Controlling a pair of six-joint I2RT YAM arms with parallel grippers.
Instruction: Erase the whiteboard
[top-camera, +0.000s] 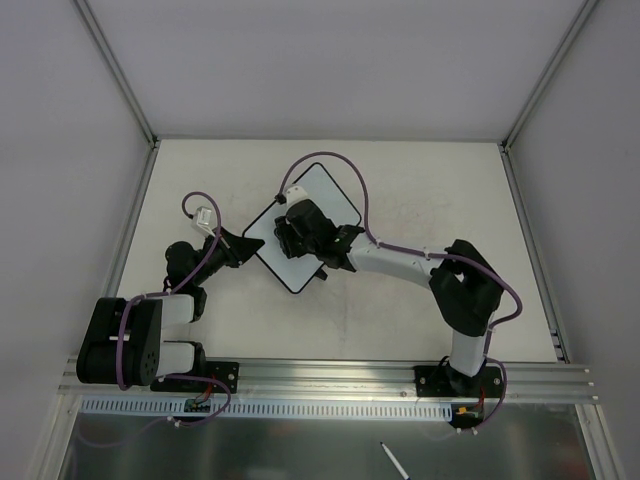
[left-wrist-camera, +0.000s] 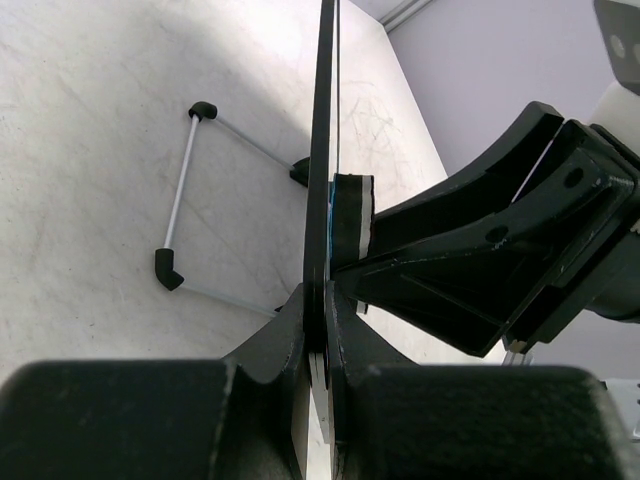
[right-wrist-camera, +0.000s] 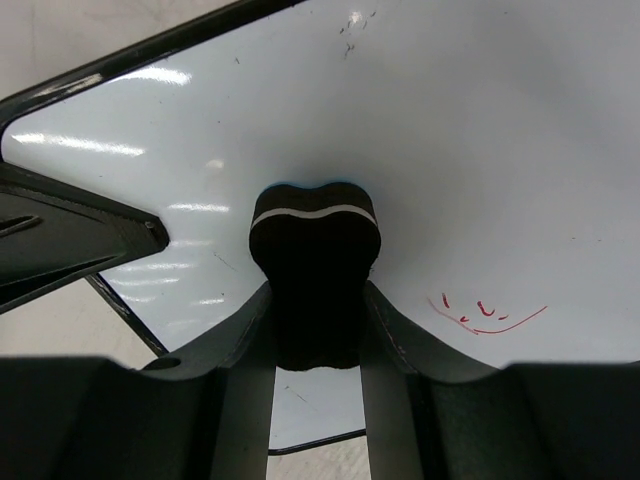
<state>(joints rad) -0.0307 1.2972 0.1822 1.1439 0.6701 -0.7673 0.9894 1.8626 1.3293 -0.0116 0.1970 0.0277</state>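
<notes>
The whiteboard is a white board with a thin black rim, set at an angle in the middle of the table. My left gripper is shut on its left corner; in the left wrist view the board shows edge-on between my fingers. My right gripper is shut on the black bone-shaped eraser and presses it against the board face. Small red marks lie just right of the eraser.
A thin wire stand with black corner pieces shows behind the board in the left wrist view. A pen lies on the metal shelf below the rail. Grey walls and metal frame posts enclose the table.
</notes>
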